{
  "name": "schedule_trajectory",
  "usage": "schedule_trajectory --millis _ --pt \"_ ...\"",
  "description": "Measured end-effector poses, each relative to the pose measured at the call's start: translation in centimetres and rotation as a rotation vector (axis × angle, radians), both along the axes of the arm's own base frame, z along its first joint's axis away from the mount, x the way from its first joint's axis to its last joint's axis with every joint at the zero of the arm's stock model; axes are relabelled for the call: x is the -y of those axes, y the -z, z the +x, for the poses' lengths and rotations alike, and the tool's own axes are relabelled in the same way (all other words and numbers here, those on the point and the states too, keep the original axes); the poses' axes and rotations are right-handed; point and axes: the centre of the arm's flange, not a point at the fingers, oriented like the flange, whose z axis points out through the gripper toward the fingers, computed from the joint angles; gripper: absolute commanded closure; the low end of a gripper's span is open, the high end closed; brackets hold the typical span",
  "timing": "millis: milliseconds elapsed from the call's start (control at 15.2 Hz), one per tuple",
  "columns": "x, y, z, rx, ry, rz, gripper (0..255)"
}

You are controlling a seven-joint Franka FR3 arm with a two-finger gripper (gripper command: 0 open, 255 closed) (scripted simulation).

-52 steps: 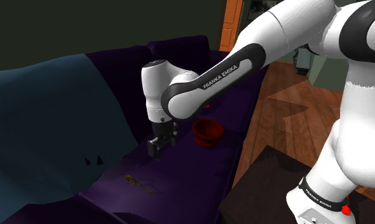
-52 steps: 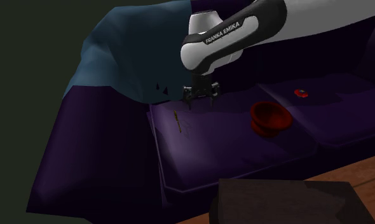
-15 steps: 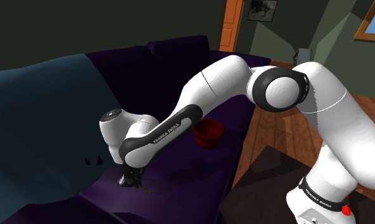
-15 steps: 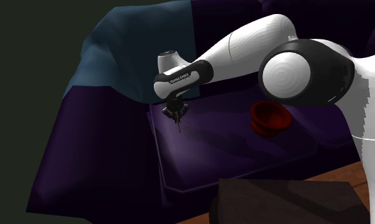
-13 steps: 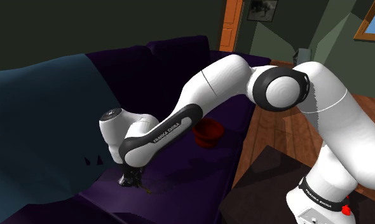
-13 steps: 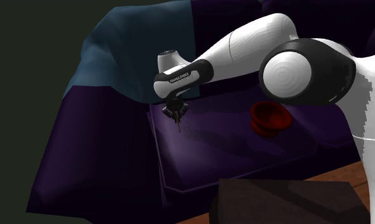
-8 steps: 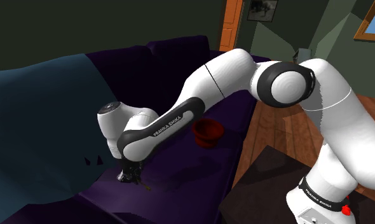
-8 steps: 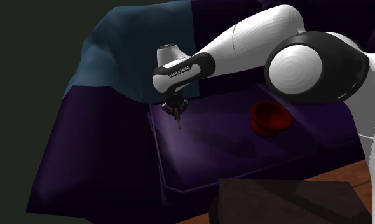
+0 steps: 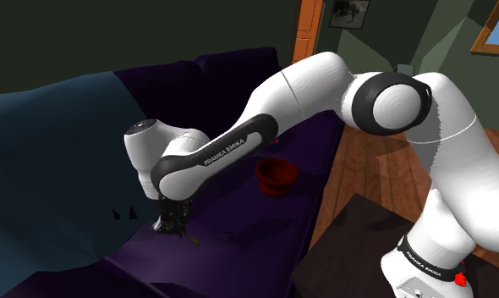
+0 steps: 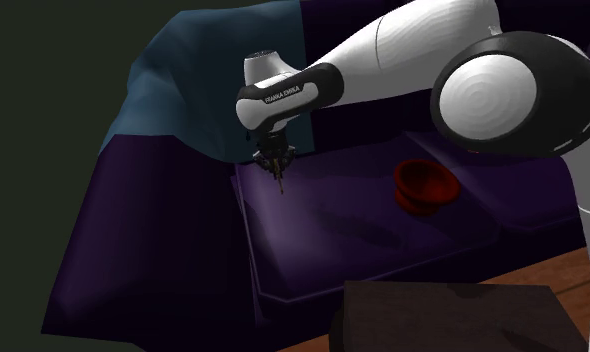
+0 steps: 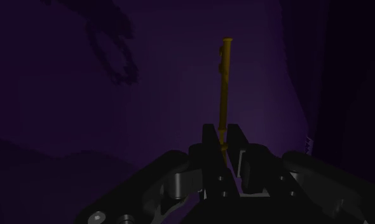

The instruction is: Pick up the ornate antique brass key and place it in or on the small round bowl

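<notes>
The slim brass key (image 11: pixel 223 89) sticks out from between my black fingers, which clasp its lower end. My gripper (image 11: pixel 222 137) is shut on it. In the shoulder view the gripper (image 9: pixel 172 224) hangs just above the purple sofa cushion (image 9: pixel 239 229), and the key's tip (image 9: pixel 191 240) points down and to that view's right. From the second exterior view the gripper (image 10: pixel 275 160) holds the key (image 10: pixel 280 182) slightly above the cushion. The small round dark red bowl (image 9: pixel 276 175) (image 10: pixel 424 186) stands on the same seat, well off to the right in both exterior views.
A blue blanket (image 9: pixel 53 161) (image 10: pixel 183 80) drapes over the sofa's end just beyond the gripper. The sofa's purple backrest (image 9: pixel 231 72) rises behind. A dark box (image 10: pixel 443 315), the stand, sits in front of the seat, with wooden floor (image 9: pixel 383 161) beside it.
The gripper has shut on the key and risen a little off the cushion, taking the key with it. The arm's elbow has come down, then lifted a little. The bowl has stayed put.
</notes>
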Motion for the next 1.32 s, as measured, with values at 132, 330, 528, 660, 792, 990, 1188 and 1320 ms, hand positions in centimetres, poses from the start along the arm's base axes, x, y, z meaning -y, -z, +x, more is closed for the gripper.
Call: schedule_trajectory --millis 132,330,528,660,792,990,1188,1320 --pt "0.1 -1.1 0.2 0.0 0.0 0.0 255" --pt "0.0 -2.7 0.1 0.0 0.0 0.0 255" --pt "0.1 -4.2 0.0 0.0 0.0 0.0 255" --pt "0.0 -5.3 0.0 0.0 0.0 0.0 255" --pt "0.0 -6.3 0.1 0.0 0.0 0.0 255" --pt "0.1 -8.0 0.0 0.0 0.0 0.0 255" --pt "0.1 -9.5 0.0 0.0 0.0 0.0 255" --pt "0.1 -10.4 0.0 0.0 0.0 0.0 255"
